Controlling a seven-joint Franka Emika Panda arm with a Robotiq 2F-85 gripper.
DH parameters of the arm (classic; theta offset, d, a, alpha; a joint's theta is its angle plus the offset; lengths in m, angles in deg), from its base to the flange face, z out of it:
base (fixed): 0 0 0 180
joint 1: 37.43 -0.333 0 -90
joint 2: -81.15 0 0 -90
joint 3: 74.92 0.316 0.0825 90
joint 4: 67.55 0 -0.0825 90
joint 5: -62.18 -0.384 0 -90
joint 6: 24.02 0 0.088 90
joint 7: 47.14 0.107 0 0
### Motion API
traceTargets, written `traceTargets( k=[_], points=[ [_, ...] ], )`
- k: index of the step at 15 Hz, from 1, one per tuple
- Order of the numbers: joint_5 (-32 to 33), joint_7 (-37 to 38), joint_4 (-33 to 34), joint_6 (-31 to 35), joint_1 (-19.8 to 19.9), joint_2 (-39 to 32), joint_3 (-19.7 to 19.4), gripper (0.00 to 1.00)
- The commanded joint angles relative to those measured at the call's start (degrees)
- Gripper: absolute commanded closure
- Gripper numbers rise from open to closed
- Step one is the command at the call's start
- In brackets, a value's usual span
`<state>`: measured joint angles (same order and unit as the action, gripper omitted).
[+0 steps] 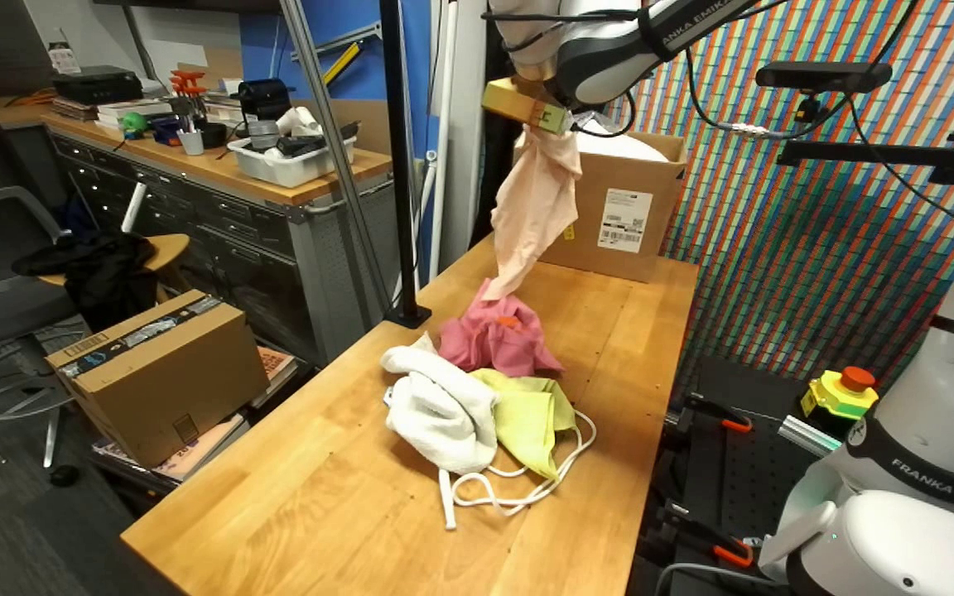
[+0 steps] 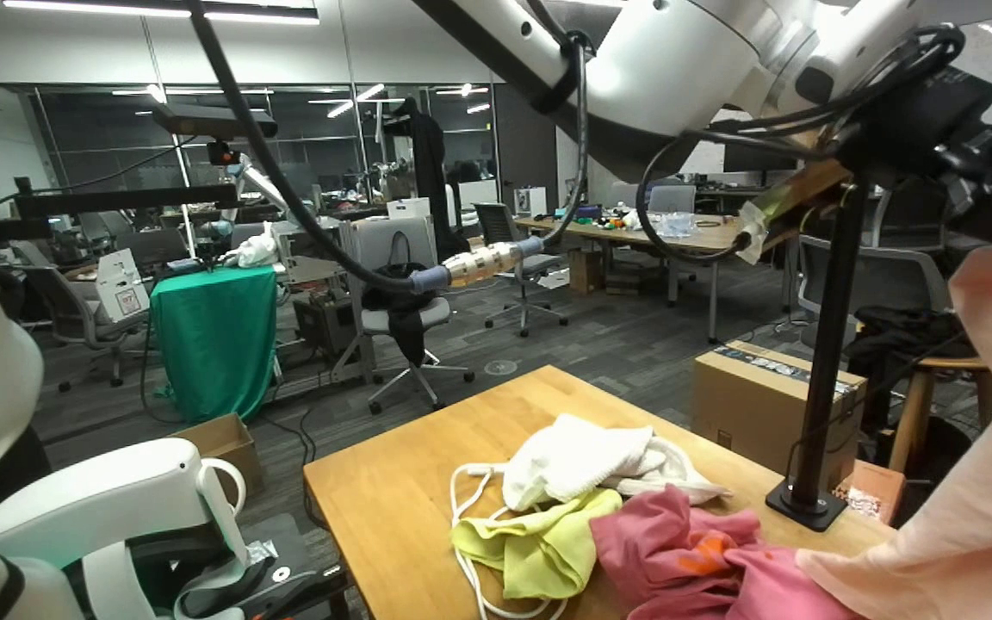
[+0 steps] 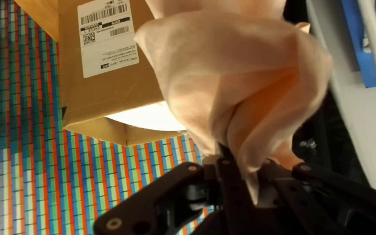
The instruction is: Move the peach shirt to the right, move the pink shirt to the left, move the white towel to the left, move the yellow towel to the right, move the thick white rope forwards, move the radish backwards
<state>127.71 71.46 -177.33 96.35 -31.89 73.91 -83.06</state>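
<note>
Clearly a "FRANKA EMIKA" arm [image 1: 609, 68], peach shirt [image 1: 537, 203] in jaws.

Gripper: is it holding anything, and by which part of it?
The gripper holds the peach shirt by a bunched fold at its upper end; the rest hangs below.

In an exterior view, we see the lower shirt [image 1: 498, 346] on the tabletop [image 1: 320, 472]. Before it to the left we find the left towel [image 1: 441, 422]; before it slightly right, the right towel [image 1: 531, 411]; farther before it, the rope [image 1: 447, 501]. Well behind it stands the box [image 1: 591, 200]. Above and behind it, the upper shirt [image 1: 535, 199] hangs from the claw [image 3: 246, 156].
</note>
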Motion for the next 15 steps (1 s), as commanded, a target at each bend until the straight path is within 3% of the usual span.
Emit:
traceTargets(
  k=[1,6,12,13,14,15],
  points=[
    [1.9,8.3,3.4,-5.8,0.2,-2.0,-0.7,0.97],
    [1.6,13.8,4.8,-13.1,1.2,-2.9,-1.8,0.97],
    [1.0,15.4,4.5,-15.8,3.6,-3.8,-3.1,0.97],
    [1.2,14.9,4.6,-16.2,3.8,-4.3,-3.3,0.89],
    [0.8,14.1,4.6,-16.1,4.1,-4.7,-3.3,0.64],
    [0.4,13.1,4.6,-16.1,4.3,-5.1,-3.3,0.64]
  ],
)
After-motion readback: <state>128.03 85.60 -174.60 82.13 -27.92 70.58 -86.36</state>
